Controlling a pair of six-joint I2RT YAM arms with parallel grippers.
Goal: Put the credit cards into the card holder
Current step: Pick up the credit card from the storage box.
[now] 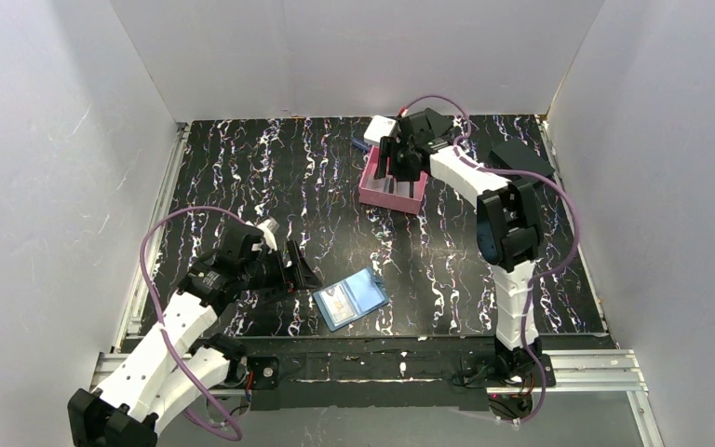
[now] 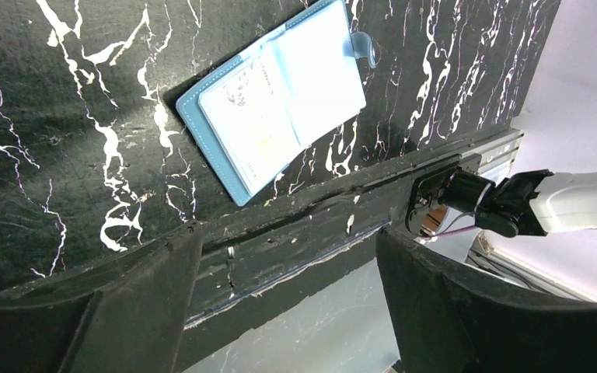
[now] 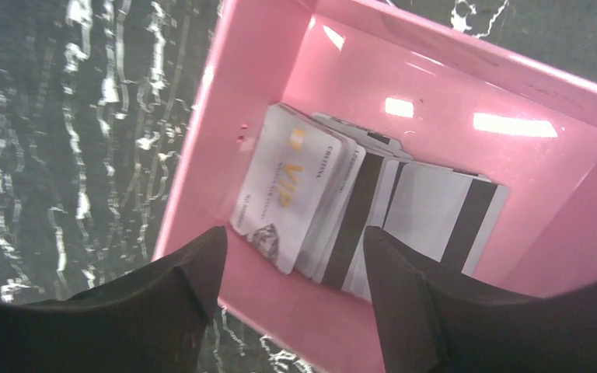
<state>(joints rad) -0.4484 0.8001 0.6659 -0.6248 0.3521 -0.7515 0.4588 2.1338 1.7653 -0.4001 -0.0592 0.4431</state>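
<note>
Your right tool [image 3: 291, 241] hangs released over the pink tray [image 3: 233, 93], its two fingers spread wide with nothing between them. The credit cards [image 3: 334, 210] lie directly below and just ahead of its tips. They sit in an overlapping fan on the tray floor, some face up and some showing a dark stripe. Their long axes run roughly away from the tool, so the fingers would close across the cards' short width. This is the arm to use for the pick: the left tool [image 2: 288, 233] is well apart from the tray, and it too is released and empty. The card holder [image 2: 280, 93] lies opened flat on the tabletop [image 1: 270, 177] just ahead of the left tool, pale slotted inside facing up and its snap tab [image 2: 361, 48] on the far side. From the right tool it is well back toward the arm bases, so expect a long carry. As for the surface, the tray plastic looks glossy and the cards are thin and flat, so I judge a straight pinch may slide off or lift several at once. Room is tight, too. The tray wall stands just outside one finger, and the fan's nearest card sits close to it. The marbled tabletop around the holder looks flat, with space on every side but the front, where its near corner lies almost at the table's edge.
</note>
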